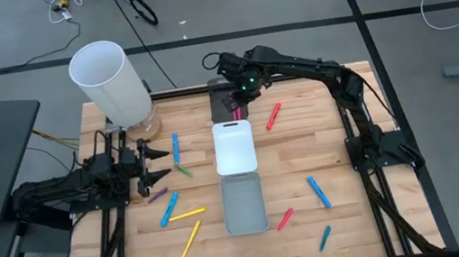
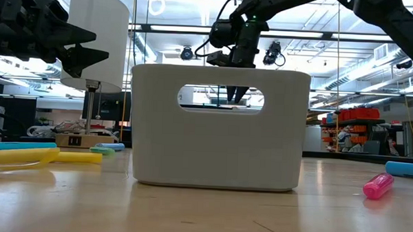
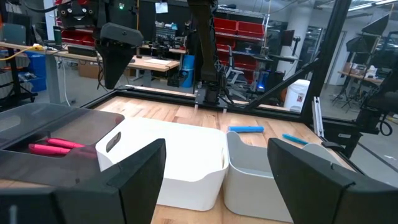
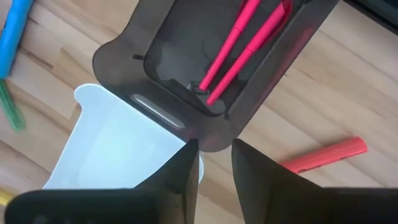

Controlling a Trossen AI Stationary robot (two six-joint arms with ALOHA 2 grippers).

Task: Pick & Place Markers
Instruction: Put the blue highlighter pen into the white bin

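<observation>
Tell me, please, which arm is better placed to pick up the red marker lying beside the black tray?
The right: its pincer hangs over the black tray, with the red marker close beside it. The left pincer waits, open, across the white tray.

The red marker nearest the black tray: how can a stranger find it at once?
Three trays form a row down the table's middle; the black tray is the far one. The red marker lies on bare wood just right of it, beside the white tray. Unlike the two pink markers, it lies outside the tray.
</observation>
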